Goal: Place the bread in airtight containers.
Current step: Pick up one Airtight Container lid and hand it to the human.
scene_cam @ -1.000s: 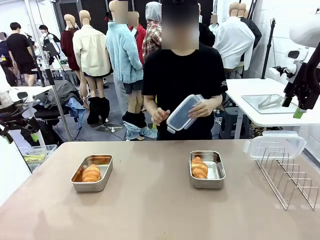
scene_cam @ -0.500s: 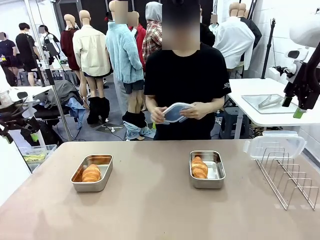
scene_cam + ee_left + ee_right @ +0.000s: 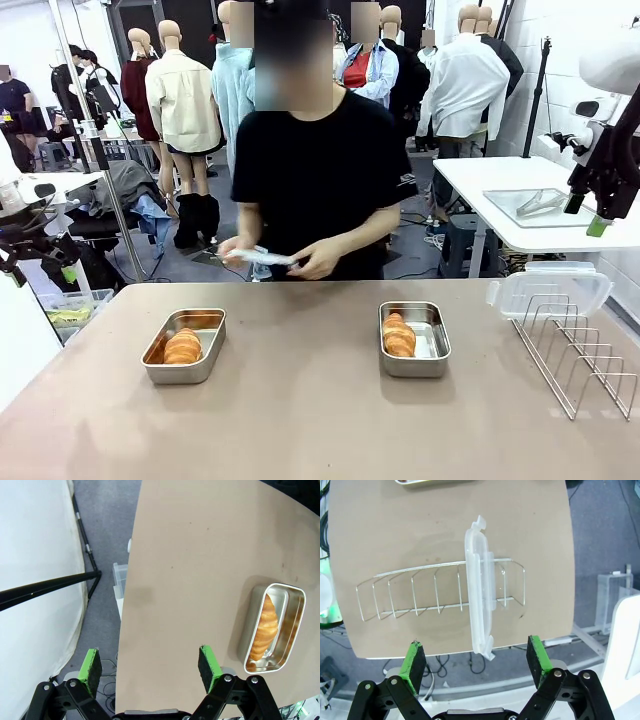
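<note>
Left tin point(image 3: 178, 374) holds one roll point(image 3: 183, 347), right tin point(image 3: 414, 368) the other roll point(image 3: 398, 335); rack point(image 3: 572, 352) rightmost.

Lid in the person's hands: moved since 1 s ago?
Yes. The clear lid went left and lower in the front view: from about above the right tin to nearer the left tin, now held flat.

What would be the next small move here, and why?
Probably the person's hands lower the clear lid onto the left tin: its roll is in, it stands uncovered, and the lid is held just beyond it.
</note>
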Robot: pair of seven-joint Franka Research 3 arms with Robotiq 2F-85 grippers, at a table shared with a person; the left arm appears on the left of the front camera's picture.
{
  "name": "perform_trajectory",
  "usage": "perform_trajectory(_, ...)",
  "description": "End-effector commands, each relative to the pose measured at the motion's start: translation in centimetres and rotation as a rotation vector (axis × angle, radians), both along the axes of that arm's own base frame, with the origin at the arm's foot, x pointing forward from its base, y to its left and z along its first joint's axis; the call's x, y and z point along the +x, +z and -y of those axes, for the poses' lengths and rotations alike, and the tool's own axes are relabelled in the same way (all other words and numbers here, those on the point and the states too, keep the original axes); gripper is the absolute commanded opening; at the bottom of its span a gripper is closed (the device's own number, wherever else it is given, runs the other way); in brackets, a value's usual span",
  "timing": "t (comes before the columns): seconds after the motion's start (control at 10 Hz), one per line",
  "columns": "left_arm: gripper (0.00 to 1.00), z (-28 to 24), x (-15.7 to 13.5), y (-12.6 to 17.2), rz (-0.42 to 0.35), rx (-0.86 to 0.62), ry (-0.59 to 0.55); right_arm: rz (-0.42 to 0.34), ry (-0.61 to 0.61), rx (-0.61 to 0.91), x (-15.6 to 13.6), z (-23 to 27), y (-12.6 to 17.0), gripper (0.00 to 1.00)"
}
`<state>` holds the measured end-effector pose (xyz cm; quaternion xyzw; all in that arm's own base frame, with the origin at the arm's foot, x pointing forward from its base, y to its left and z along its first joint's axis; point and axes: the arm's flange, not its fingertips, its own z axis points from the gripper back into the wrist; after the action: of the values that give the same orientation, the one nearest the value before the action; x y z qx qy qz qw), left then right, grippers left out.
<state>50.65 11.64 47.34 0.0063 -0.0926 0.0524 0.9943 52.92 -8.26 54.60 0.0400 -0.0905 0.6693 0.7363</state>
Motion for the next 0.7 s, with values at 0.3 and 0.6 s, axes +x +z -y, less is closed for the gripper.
perform_trajectory(0.3,1.0,-0.08,-0.09,0.13,-0.003,0.001,0.003,-0.003,0.008,0.0,-0.41,-0.07,-0.33,1.0)
perform_trajectory(0.6,1.0,-0.08,-0.09,0.13,-0.003,0.001,0.003,-0.003,0.008,0.0,-0.41,-0.07,-0.33,1.0)
